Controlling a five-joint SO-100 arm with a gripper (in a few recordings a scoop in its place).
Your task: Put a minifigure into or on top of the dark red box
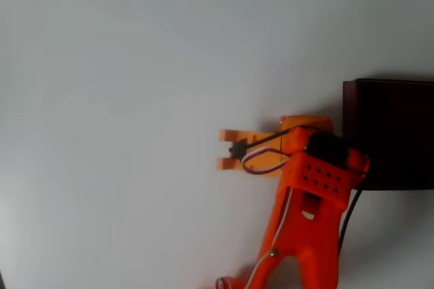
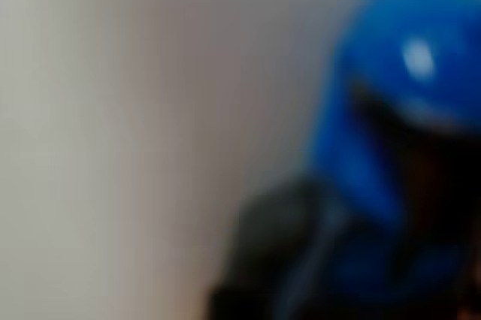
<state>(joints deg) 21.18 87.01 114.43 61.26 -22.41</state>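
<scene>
Starting at the jaws: in the overhead view the orange two-finger gripper (image 1: 229,149) points straight down, the two orange prongs of its camera mount lying parallel toward nine o'clock with a strip of white table showing between them. Whether the fingers are clamped on anything, I cannot tell from up here. In the wrist view, the tiny blue toy minifigure (image 2: 406,102) looms huge and badly blurred at about two o'clock of the frame, its rounded bright blue head glossy with a white highlight, darker blue and black shapes below it. It sits very close to the lens, but the blur hides whether the fingers touch it. Moving outward, the orange arm runs down toward six o'clock in the overhead view. At three o'clock of the gripper's body sits the square dark red box (image 1: 390,133) with its nearly black inside. All around lies the plain white table (image 1: 122,99).
</scene>
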